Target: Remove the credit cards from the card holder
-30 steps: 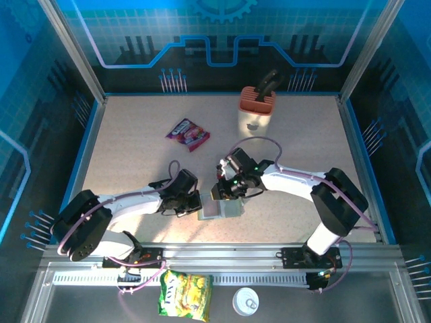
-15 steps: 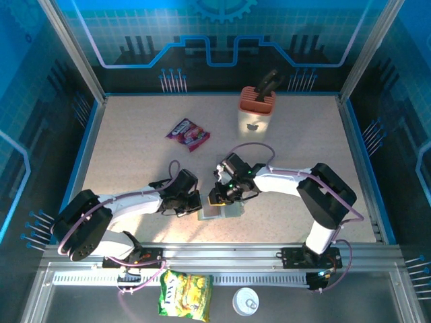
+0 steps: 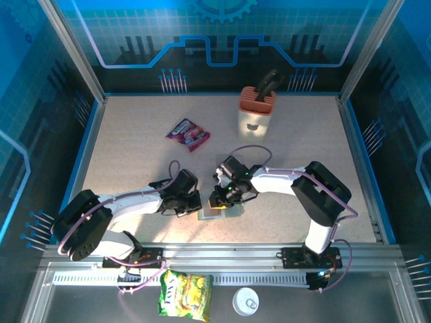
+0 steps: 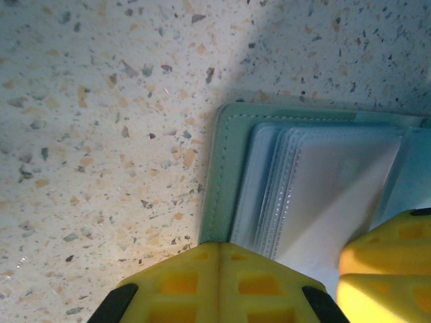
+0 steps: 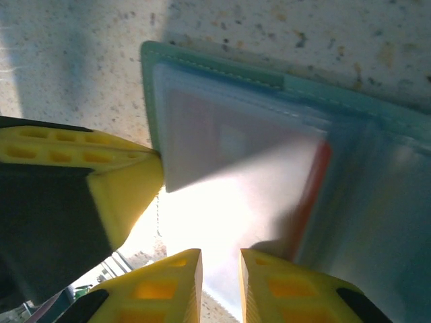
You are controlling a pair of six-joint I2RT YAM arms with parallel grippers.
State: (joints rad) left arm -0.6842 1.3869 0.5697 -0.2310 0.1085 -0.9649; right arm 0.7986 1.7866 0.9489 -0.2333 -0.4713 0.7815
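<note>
Low in the middle of the overhead view, I have both grippers meeting over the card holder [image 3: 227, 212], which lies open and flat on the speckled table [image 3: 135, 161] near its front edge. The left gripper [image 3: 196, 202] comes in from the left of the frame and the right gripper [image 3: 219, 197] from the right.

On my left wrist camera, the left gripper [image 4: 217, 252] has its yellow fingers pressed together with no gap. Its tip sits against the lower left corner of the card holder [image 4: 225, 175], at the grey-green cover's edge. Clear sleeves [image 4: 323, 182] fan out across the right half of that frame.

On my right wrist camera, the right gripper [image 5: 221, 266] sits at the bottom centre with its jaws only narrowly apart over the lower edge of the sleeves. Glare washes out that spot, so I cannot tell whether a sleeve is pinched. A red card [image 5: 311, 192] shows as a thin strip through the plastic, right of centre, inside the card holder [image 5: 323, 101].

Further back on the table, a purple-red snack packet [image 3: 188, 133] lies upper left of centre. A beige knife block [image 3: 256, 108] stands at upper centre.
</note>
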